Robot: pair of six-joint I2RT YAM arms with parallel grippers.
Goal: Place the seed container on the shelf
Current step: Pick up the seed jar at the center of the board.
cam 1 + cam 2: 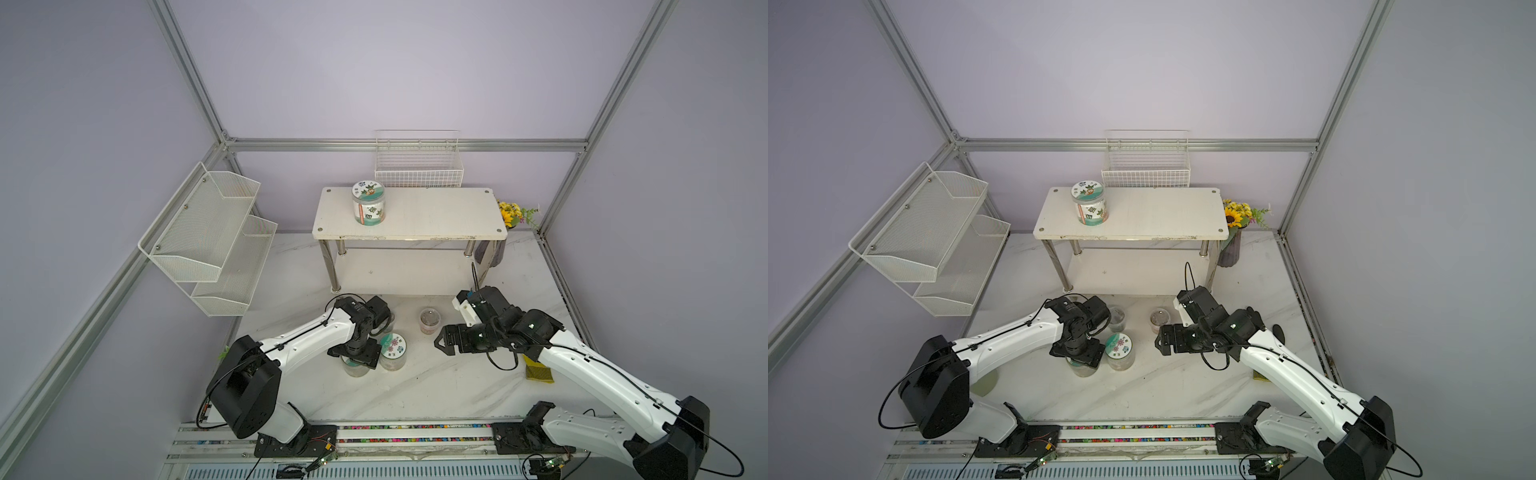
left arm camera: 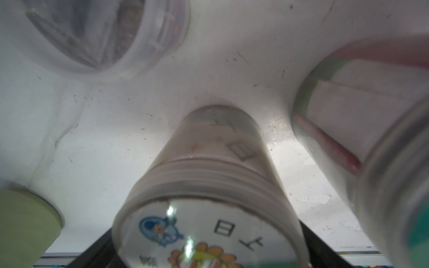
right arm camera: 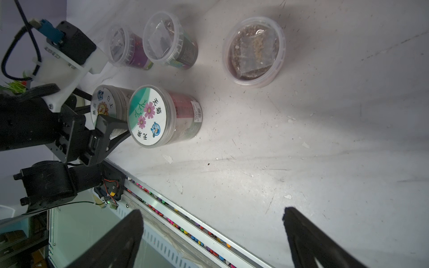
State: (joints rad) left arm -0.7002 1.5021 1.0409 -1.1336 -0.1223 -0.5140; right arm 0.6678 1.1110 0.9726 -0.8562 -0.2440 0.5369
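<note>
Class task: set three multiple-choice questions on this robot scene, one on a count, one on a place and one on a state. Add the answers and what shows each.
1. How many jars stand on the top board of the shelf?
A) one
B) two
C) three

2. Where is the left gripper?
A) in the wire basket
B) down over the sunflower-lid jar on the table
C) beside the yellow flowers

3. How is the right gripper?
A) shut on a jar
B) shut on nothing
C) open and empty

Answers:
1 A: a single green-labelled jar stands there.
2 B: its fingers flank that jar in the left wrist view.
3 C: its fingers stand wide apart over bare table.
</note>
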